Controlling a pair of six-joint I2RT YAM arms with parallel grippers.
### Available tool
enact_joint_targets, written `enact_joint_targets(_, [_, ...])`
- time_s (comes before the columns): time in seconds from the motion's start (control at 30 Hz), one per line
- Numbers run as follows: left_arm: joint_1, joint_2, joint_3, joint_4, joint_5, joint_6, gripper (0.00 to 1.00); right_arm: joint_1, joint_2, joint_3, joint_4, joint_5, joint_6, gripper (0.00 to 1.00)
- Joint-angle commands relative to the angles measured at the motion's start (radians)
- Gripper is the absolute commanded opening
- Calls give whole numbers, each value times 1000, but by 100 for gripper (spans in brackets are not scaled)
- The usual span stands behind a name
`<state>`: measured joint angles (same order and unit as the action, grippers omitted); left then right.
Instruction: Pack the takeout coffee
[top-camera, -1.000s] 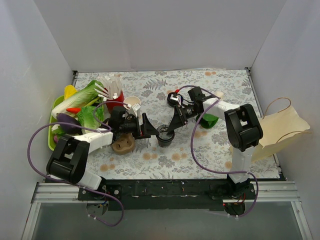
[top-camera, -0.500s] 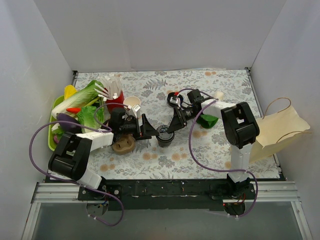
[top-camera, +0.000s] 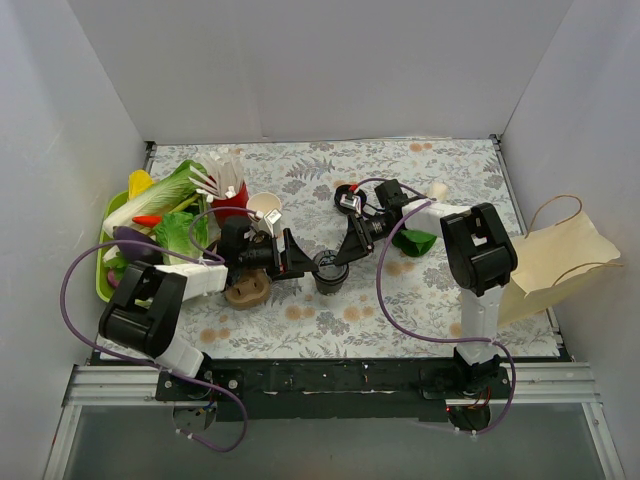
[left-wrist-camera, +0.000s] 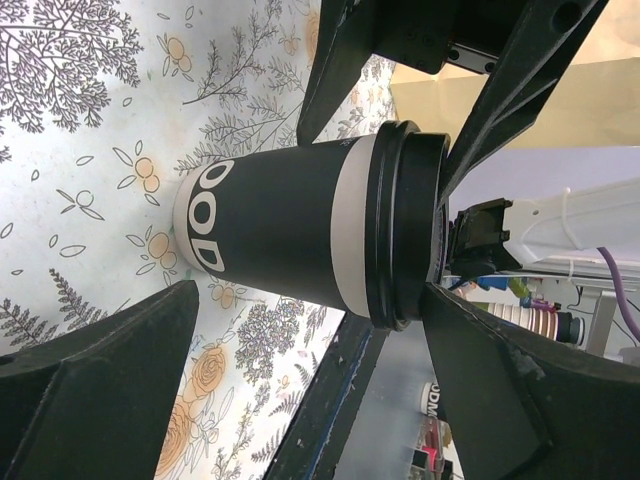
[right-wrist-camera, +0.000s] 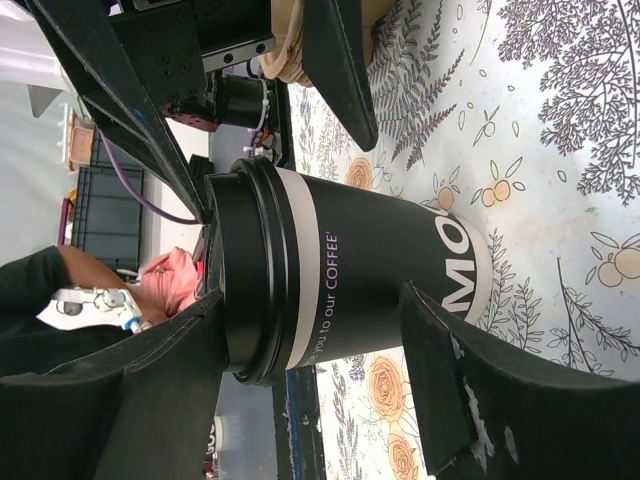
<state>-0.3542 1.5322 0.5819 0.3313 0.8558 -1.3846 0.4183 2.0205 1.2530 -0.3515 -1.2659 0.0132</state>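
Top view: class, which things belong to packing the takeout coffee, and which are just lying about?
Belong to the job: coffee cup, paper bag, left pincer, right pincer.
Just lying about: red cup, lidless cup, tray of vegetables.

The takeout coffee (left-wrist-camera: 290, 235) has a black body with white lettering, a cream band under the rim and a black lid (left-wrist-camera: 405, 235). The left claw (left-wrist-camera: 305, 300) and right claw (right-wrist-camera: 310, 300) are matte black. The worktop (top-camera: 450, 300) is pale, printed with grey ferns and small orange flowers. Arm links (top-camera: 190, 280) are white with black joints; cables (top-camera: 62, 300) are purple. The cup (top-camera: 230, 208) is red, the tray (top-camera: 103, 285) lime green, the leaves (top-camera: 175, 235) green, the aubergine (top-camera: 135, 245) dark purple. The paper bag (top-camera: 555, 255) is tan. The walls (top-camera: 300, 70) are plain white.
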Motion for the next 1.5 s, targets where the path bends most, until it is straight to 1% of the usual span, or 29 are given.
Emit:
enact_joint_targets(0.0, [8, 28, -40, 12, -52, 42, 92, 8, 30, -15, 6, 8, 11, 72])
enact_joint_targets(0.13, [9, 40, -56, 40, -64, 42, 92, 7, 30, -15, 3, 16, 16, 72])
enact_joint_targets(0.27, [12, 43, -57, 9, -139, 48, 93, 10, 30, -26, 5, 25, 30, 72])
enact_joint_targets(0.47, [12, 69, -48, -21, -170, 64, 92, 11, 33, -27, 3, 39, 42, 72])
enact_joint_targets(0.57, [12, 77, -44, -49, -224, 71, 92, 13, 35, -27, 3, 43, 48, 72])
enact_joint_targets(0.7, [14, 85, -50, -44, -241, 62, 93, 14, 35, -29, -1, 57, 53, 72])
enact_joint_targets(0.9, [14, 80, -28, -110, -327, 64, 93, 19, 23, -41, -15, 118, 77, 71])
enact_joint_targets(0.97, [12, 80, -31, -123, -357, 56, 93, 20, 11, -46, -21, 167, 87, 71])
enact_joint_targets(1.1, [14, 115, -14, -178, -429, 36, 94, 22, 3, -63, -7, 214, 116, 71])
enact_joint_targets(1.17, [14, 123, -5, -183, -428, 45, 94, 23, 1, -69, -10, 226, 110, 71])
enact_joint_targets(1.2, [14, 123, -8, -175, -405, 47, 94, 23, 1, -72, -14, 227, 87, 71])
enact_joint_targets(1.3, [14, 117, -31, -149, -394, 42, 94, 24, -3, -82, -38, 270, 51, 71])
enact_joint_targets(1.37, [15, 106, -40, -138, -388, 45, 94, 25, -9, -95, -35, 269, 42, 72])
enact_joint_targets(1.4, [15, 102, -40, -127, -376, 62, 95, 25, -12, -99, -26, 263, 44, 72])
enact_joint_targets(1.43, [14, 94, -40, -112, -324, 71, 95, 25, -19, -101, -18, 235, 48, 72])
enact_joint_targets(1.47, [14, 85, -43, -79, -301, 78, 94, 25, -23, -98, -1, 218, 48, 72])
